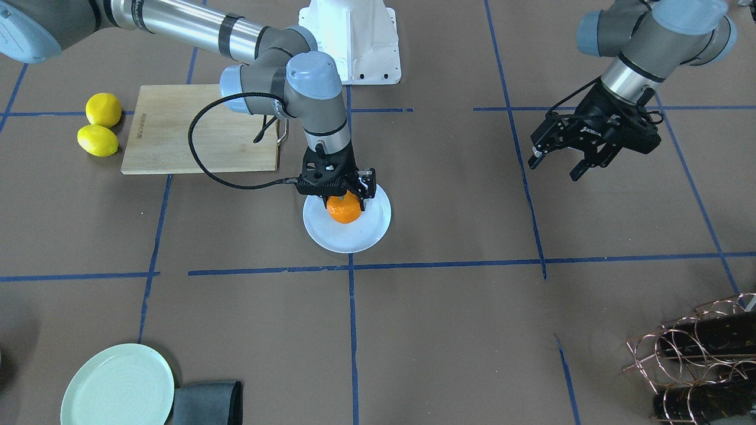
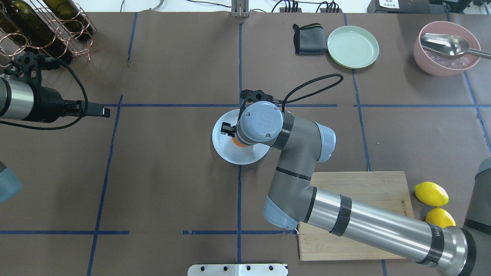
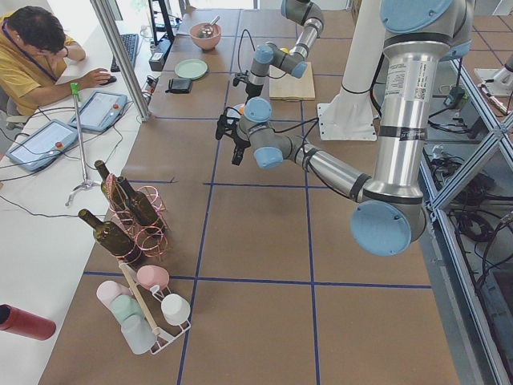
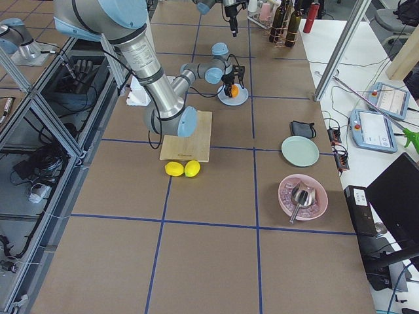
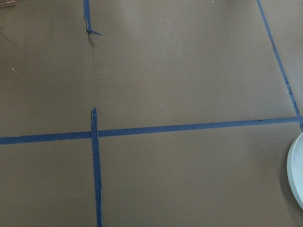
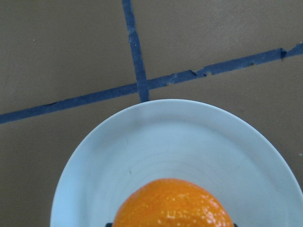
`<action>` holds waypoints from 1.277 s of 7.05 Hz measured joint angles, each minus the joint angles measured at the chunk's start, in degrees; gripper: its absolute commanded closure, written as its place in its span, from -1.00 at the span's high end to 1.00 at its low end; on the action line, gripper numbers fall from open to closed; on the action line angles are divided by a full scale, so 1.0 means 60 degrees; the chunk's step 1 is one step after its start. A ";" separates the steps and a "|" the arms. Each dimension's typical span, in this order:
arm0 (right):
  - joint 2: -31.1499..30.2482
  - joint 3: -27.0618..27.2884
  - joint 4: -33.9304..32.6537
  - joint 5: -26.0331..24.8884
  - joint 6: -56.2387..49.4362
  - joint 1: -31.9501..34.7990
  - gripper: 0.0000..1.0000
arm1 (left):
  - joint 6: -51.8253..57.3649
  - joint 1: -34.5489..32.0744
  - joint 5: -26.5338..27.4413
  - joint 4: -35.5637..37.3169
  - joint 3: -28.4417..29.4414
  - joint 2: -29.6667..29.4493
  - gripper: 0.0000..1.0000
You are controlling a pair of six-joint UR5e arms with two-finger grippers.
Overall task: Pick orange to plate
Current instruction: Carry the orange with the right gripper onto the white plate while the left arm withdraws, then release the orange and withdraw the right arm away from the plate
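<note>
The right gripper (image 1: 345, 199) stands over the plate (image 1: 348, 241), its fingers clamped against the sides of the orange (image 1: 344, 211). The orange sits low over the plate's middle, perhaps touching it. The left gripper (image 1: 555, 167) hangs well apart above the table (image 1: 449, 330), fingers spread.

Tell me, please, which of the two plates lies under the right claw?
The pale bluish-white plate mid-table: the right claw grips the orange over it. The pale green plate lies far off.
</note>
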 measured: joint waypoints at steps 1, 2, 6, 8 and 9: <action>0.0018 -0.0059 -0.0011 -0.0020 -0.0011 -0.0005 0.44 | -0.0005 0.0004 0.0003 0.0001 0.0005 -0.0017 0.99; 0.0034 -0.0105 -0.0024 -0.0078 -0.0037 -0.0007 0.75 | -0.0030 0.0007 0.0004 0.0004 0.0009 -0.0033 0.99; 0.0141 -0.0210 -0.0025 -0.0182 -0.0115 -0.0014 1.00 | -0.0086 0.0007 0.0002 0.0001 0.0002 -0.0070 0.99; -0.0189 0.0701 -0.0367 -0.0023 -0.0203 0.0069 1.00 | -0.0100 0.0007 -0.0008 0.0011 -0.0044 -0.0066 0.99; -0.0727 0.1861 -0.0950 0.0240 -0.0401 0.0223 1.00 | -0.0089 0.0001 -0.0013 0.0009 -0.0060 -0.0043 0.99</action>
